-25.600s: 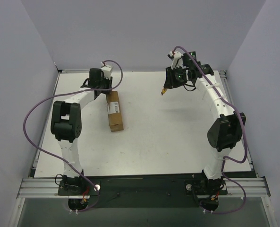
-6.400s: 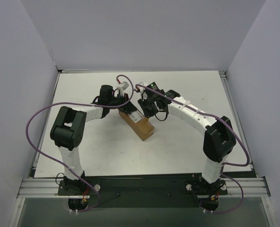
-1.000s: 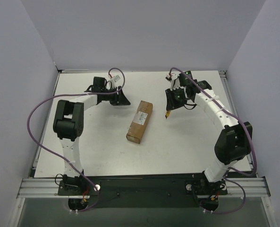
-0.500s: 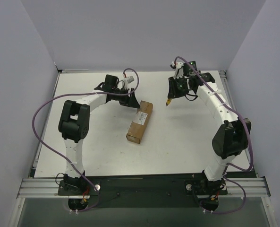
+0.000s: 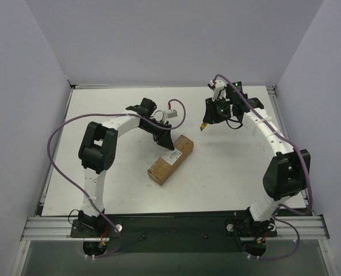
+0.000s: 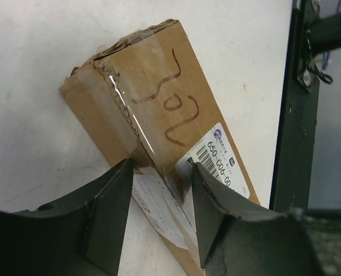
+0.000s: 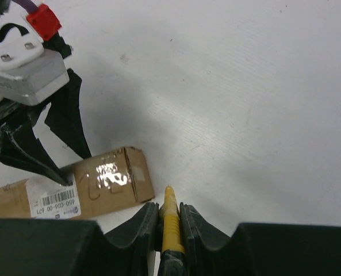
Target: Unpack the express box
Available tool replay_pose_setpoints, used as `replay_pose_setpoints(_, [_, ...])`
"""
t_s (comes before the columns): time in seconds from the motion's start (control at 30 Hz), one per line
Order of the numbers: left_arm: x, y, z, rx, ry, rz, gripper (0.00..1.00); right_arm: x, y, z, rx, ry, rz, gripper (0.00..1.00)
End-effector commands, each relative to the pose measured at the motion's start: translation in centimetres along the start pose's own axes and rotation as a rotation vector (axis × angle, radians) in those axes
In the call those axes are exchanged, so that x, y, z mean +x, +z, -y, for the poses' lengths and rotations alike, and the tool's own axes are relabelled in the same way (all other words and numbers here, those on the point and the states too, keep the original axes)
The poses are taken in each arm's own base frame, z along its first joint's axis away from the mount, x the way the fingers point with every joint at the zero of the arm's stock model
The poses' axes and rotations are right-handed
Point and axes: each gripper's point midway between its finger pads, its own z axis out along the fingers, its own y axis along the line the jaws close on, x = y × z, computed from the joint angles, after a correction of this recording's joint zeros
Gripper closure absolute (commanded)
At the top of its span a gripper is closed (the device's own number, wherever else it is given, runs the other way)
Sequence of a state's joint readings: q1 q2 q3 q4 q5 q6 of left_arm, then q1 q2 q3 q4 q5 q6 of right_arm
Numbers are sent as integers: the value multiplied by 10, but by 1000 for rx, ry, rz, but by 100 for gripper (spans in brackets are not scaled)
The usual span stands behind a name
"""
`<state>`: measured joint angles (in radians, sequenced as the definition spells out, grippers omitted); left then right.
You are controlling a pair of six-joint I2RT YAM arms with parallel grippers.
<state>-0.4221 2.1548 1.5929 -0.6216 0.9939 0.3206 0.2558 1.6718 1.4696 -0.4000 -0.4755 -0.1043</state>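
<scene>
Overhead: I saw the box (image 5: 170,159) askew on the bench (image 5: 233,172).
Left wrist: left end effector (image 6: 161,167) spread over the label (image 6: 219,155).
Right wrist: right end effector (image 7: 169,206) pinched a knife (image 7: 170,230).

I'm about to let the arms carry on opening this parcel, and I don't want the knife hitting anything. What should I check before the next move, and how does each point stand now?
1. Left gripper holding the express box: its fingers straddle the box's long upper edge by the labels. Cannot tell if the grip is firm.
2. Right gripper holding the utility knife: clamped between shut fingers. Ok.
3. Knife clear of the box: it is apart from the box, toward the far right. Ok.
4. Box resting on the table, well inside its edges. Ok.
5. Tape at the box end cut through: the edge looks ragged but the flaps lie shut. Cannot tell.
</scene>
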Motion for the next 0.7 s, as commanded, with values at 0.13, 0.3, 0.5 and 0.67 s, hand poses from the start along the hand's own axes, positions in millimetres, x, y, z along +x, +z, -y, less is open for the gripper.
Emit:
replay_pose_setpoints(0.13, [35, 4, 8, 70, 29, -136, 51, -9, -7, -31, 4, -140, 153, 100])
replay_pose_setpoints(0.3, [28, 4, 8, 27, 17, -112, 52, -5, -8, -47, 81, -124, 201, 100])
replay_pose_setpoints(0.5, [30, 8, 10, 14, 5, -115, 53, 2, -3, -52, 116, -126, 203, 100])
replay_pose_setpoints(0.67, [31, 9, 10, 7, 5, -114, 55, 5, 5, -57, 101, -128, 182, 100])
